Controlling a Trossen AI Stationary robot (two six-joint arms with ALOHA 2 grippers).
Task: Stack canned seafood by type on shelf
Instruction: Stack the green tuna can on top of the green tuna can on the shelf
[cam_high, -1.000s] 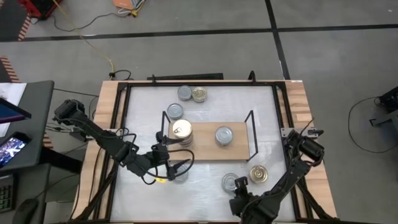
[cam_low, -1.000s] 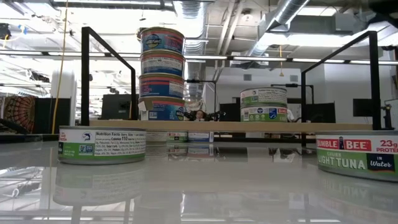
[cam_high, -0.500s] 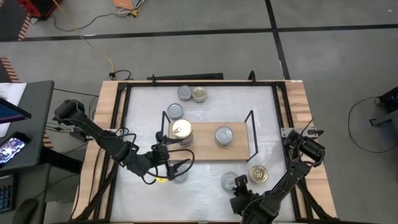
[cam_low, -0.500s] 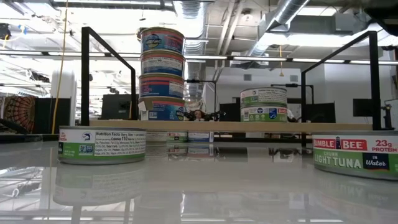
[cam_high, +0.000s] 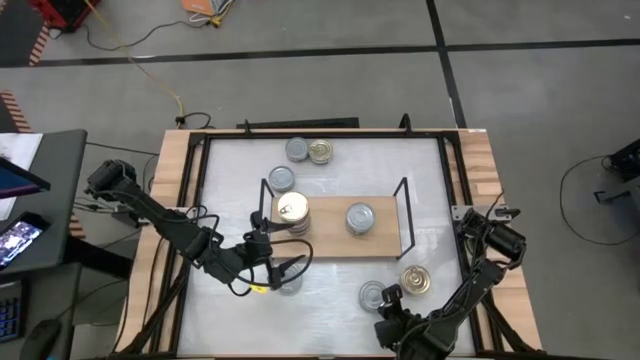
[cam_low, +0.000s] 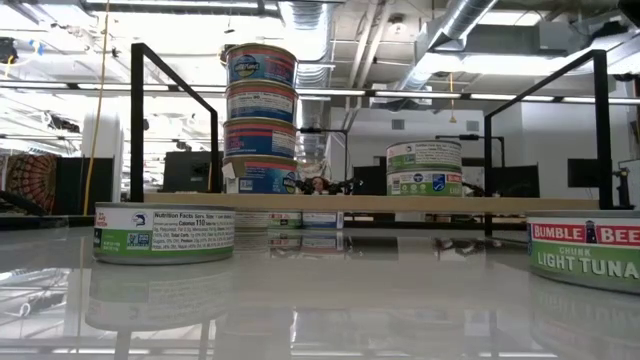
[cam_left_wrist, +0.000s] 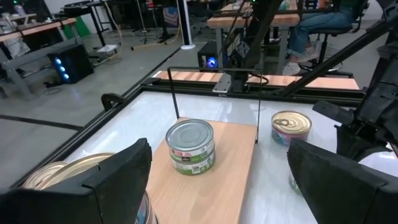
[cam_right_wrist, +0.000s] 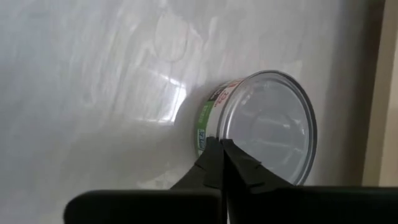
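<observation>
The right pincer (cam_right_wrist: 221, 163) has its fingers pressed together with nothing between them, their tips just touching the near wall of a silver-lidded tin (cam_right_wrist: 264, 127) that stands upright on the white worktop (cam_high: 330, 285), in front of the shelf (cam_high: 340, 243) and closer to it than to the worktop's front edge. In the high view this silver-lidded tin (cam_high: 372, 294) lies just ahead of the right pincer (cam_high: 388, 303), toward the shelf, with a gold-lidded tin (cam_high: 416, 279) beside it on the right. The tin is round and flat, so it has no long axis across the worktop; its short axis points straight up, lid uppermost. A grasp would probably call for the fingers to spread first and straddle the wall. The left pincer (cam_left_wrist: 217, 180) is spread wide and empty over the worktop at the shelf's front left corner, looking along the board at a short stack of silver-lidded tins (cam_left_wrist: 190, 144). A taller stack with a gold lid on top (cam_high: 291, 210) stands at the shelf's left end. The right arm is clearly nearer to the loose tin.
</observation>
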